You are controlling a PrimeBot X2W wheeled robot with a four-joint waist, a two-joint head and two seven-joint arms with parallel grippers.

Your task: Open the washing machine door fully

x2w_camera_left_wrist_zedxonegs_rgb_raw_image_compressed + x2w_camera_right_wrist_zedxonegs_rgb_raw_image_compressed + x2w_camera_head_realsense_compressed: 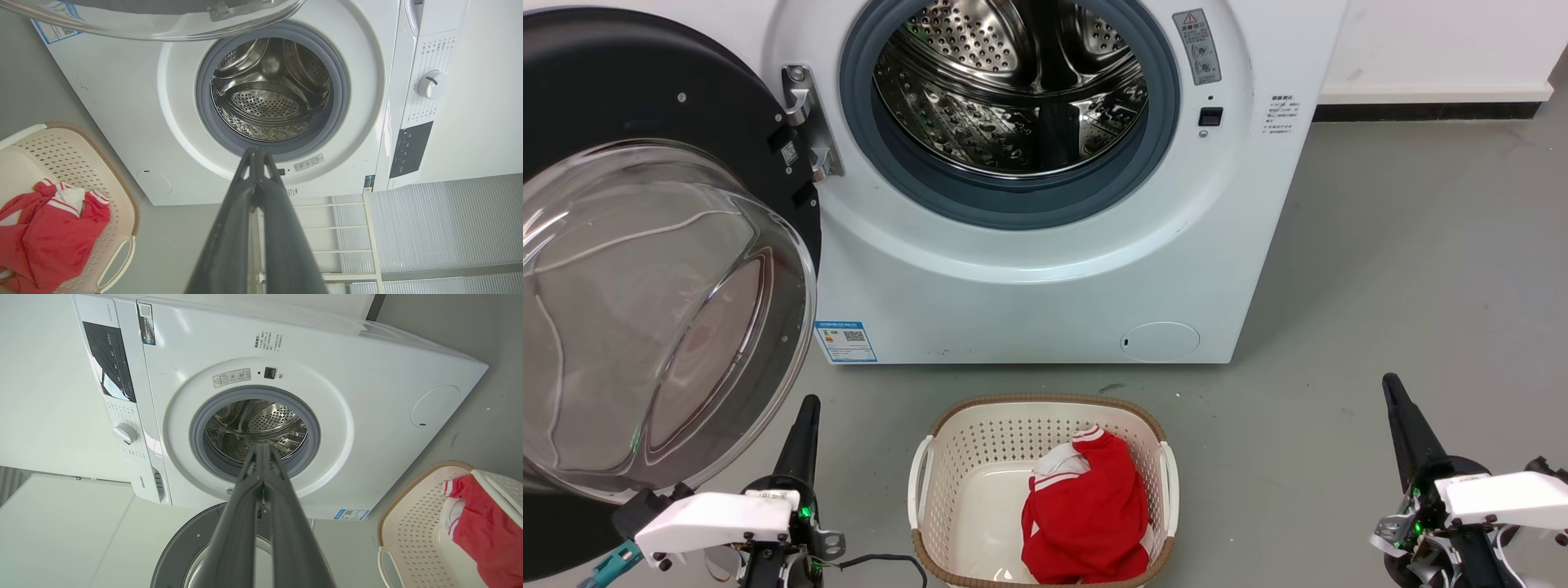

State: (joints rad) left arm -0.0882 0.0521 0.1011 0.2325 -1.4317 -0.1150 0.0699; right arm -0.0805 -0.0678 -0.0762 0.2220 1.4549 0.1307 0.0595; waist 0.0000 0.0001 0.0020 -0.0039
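The washing machine [1045, 278] stands ahead of both grippers, drum bared. Its door [645, 310] stands wide open just beside the left gripper [807, 408] (glass bowl nearest). A basket [947, 457] holding red cloth [1086, 514] sits between it and the right gripper [1390, 388]. Both grippers are clenched and empty.

Head cam fwd-down, wrist cams low, rolled, all share washing machine [1013, 302]

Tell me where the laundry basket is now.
Head view, bottom centre: the laundry basket sits on the floor before the washing machine, between the left gripper and right gripper.
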